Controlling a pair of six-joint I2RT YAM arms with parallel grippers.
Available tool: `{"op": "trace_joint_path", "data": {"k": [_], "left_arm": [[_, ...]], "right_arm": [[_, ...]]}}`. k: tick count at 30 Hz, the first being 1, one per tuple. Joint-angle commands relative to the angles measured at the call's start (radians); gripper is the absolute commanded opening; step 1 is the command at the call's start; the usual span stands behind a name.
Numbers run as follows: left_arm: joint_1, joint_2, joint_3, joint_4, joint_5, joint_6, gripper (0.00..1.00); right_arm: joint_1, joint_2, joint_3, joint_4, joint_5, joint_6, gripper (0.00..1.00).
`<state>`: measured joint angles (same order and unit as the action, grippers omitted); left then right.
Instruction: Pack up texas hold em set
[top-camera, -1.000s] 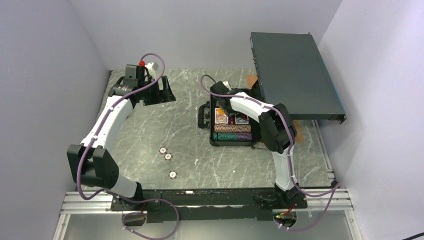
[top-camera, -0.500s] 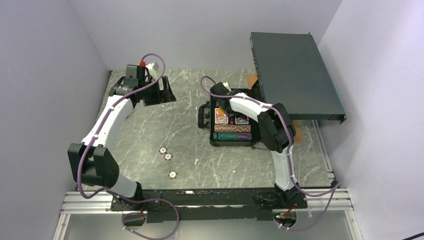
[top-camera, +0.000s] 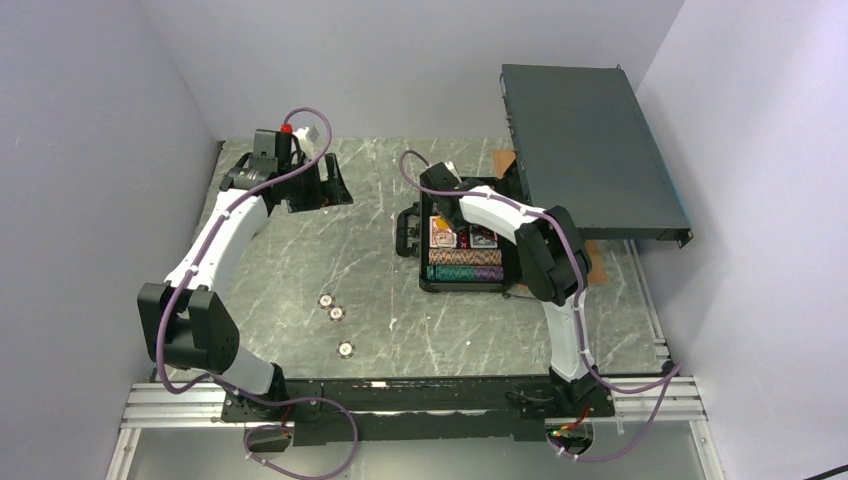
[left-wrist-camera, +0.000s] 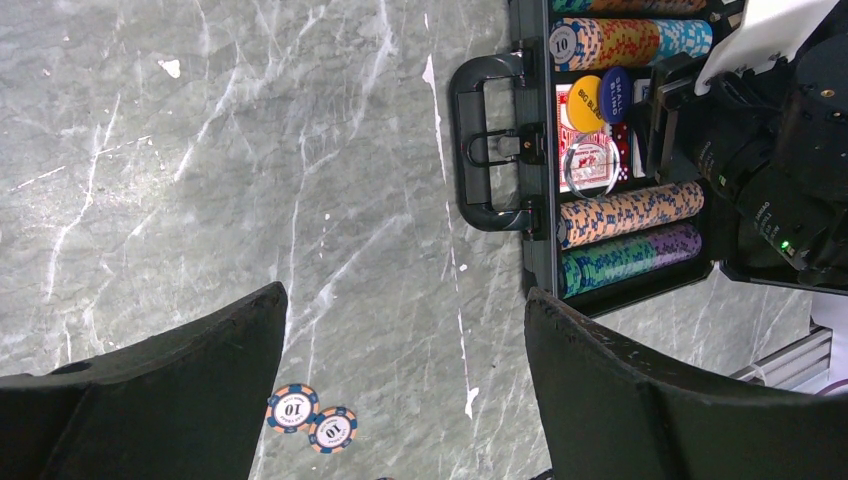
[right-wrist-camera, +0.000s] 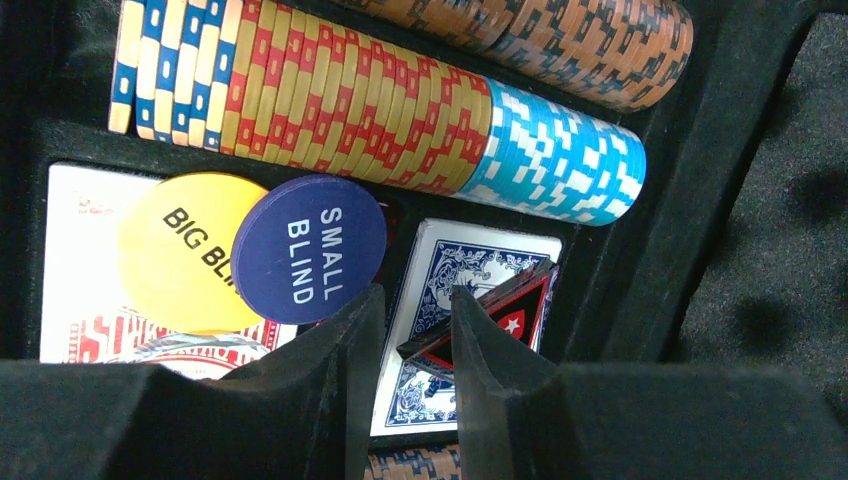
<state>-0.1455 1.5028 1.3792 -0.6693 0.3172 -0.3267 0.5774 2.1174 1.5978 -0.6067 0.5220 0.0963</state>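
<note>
The texas hold em set's dark case (top-camera: 425, 278) lies open on the table right of centre, holding rows of striped chips, red and blue decks and round buttons. My right gripper (top-camera: 447, 205) hangs low over its far part. In the right wrist view its jaws (right-wrist-camera: 417, 292) stand narrowly apart and hold nothing, above the blue deck (right-wrist-camera: 455, 262), where a black-and-red star card (right-wrist-camera: 515, 310) lies tilted. BIG BLIND (right-wrist-camera: 185, 250) and SMALL BLIND (right-wrist-camera: 310, 250) buttons lie on the red deck. My left gripper (top-camera: 318, 185) is wide open and empty (left-wrist-camera: 405, 295) at the far left. Three loose chips (top-camera: 337, 313) lie on the table.
The large dark rack box (top-camera: 590, 145) leans at the back right, over a brown cardboard piece (top-camera: 503, 160). Two "10" chips (left-wrist-camera: 291, 408) show near the left finger in the left wrist view. The case handle (left-wrist-camera: 470, 140) faces left. Walls close in on three sides.
My right gripper has shifted slightly toward the far side of the case. The left arm has hardly moved. The loose chips stay where they were.
</note>
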Motion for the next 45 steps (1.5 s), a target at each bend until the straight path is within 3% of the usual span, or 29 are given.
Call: {"op": "trace_joint_path", "data": {"k": [1,10,22,30,34,38,45], "left_arm": [[0.004,0.004,0.008,0.029,0.025,0.0,0.9],[0.004,0.01,0.008,0.028,0.027,-0.001,0.9],[0.004,0.01,0.009,0.028,0.027,0.001,0.9],[0.003,0.008,-0.004,0.032,0.003,-0.013,0.91],[-0.017,-0.008,-0.018,0.005,-0.095,-0.037,0.92],[-0.026,-0.082,-0.146,-0.005,-0.14,-0.093,0.91],[-0.065,-0.251,-0.404,-0.086,-0.237,-0.209,0.89]], "right_arm": [[0.006,-0.042,0.001,0.082,-0.06,-0.025,0.34],[0.027,-0.094,-0.03,0.146,-0.114,-0.042,0.35],[0.025,-0.157,-0.072,0.127,-0.038,-0.006,0.38],[0.123,-0.286,-0.062,0.077,-0.183,0.055,0.67],[0.209,-0.327,-0.06,0.092,-0.305,0.114,0.79],[0.272,-0.378,-0.123,0.16,-0.401,0.142,0.83],[0.274,-0.49,-0.267,0.246,-0.454,0.138,0.85]]}}
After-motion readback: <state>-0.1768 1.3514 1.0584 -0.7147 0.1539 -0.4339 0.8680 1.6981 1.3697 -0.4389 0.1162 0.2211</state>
